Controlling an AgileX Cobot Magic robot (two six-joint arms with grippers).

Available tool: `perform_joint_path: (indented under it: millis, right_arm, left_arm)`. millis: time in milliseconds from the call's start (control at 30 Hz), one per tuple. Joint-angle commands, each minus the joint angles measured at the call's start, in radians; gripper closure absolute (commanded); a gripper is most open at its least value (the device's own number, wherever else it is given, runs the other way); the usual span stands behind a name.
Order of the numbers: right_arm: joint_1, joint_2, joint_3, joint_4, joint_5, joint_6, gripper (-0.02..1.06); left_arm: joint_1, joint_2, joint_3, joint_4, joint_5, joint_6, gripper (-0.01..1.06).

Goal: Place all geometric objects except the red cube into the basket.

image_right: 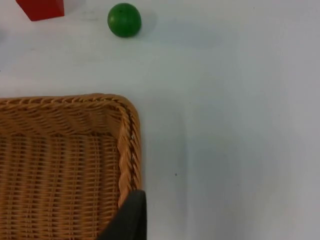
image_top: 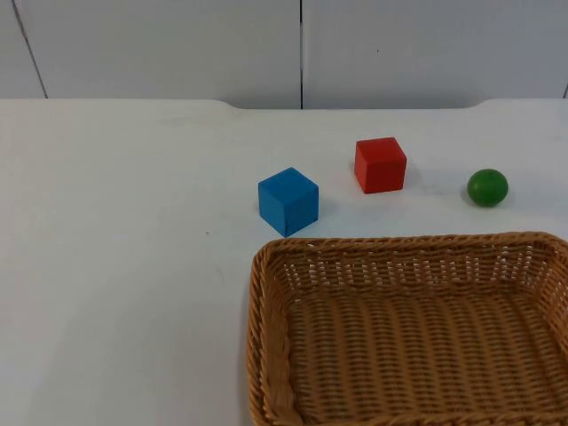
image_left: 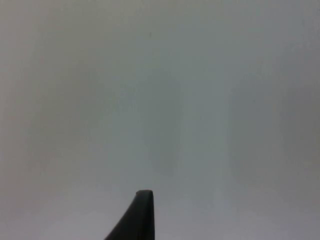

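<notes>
A blue cube (image_top: 288, 201) rests on the white table just beyond the far left corner of the wicker basket (image_top: 266, 293). To its right stands a red cube (image_top: 380, 164), and further right lies a green ball (image_top: 487, 187). The basket has nothing in it. My right gripper (image_right: 131, 217) hovers over a corner of the basket (image_right: 127, 130), with the green ball (image_right: 124, 20) and the red cube (image_right: 42, 7) beyond it on the table. Under my left gripper (image_left: 141, 216) there is bare white table, away from the objects.
The grey partition wall (image_top: 302, 49) closes the table at the back. Bare white table top (image_top: 124, 266) stretches left of the basket and the cubes. The basket runs out past the picture's front and right edges.
</notes>
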Motion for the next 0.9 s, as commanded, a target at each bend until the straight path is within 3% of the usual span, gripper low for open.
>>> perform_joint_path:
  millis: [0,467,633,867]
  right_arm:
    - [-0.004,-0.001,-0.006,-0.006,-0.008,-0.006,-0.01]
    - [-0.004,-0.001,0.011,-0.003,-0.019,-0.006,-0.01]
    - [-0.004,-0.001,0.024,-0.002,-0.030,-0.006,-0.01]
    - [-0.004,-0.001,0.024,0.004,-0.030,-0.006,-0.01]
  left_arm:
    - [-0.003,0.006,-0.006,-0.002,-0.013,0.000,0.00]
    - [-0.003,0.026,-0.006,-0.006,-0.015,0.030,0.00]
    - [-0.003,0.113,-0.010,-0.108,-0.058,0.119,0.00]
    - [-0.032,0.290,-0.108,-0.203,-0.024,0.232,0.00]
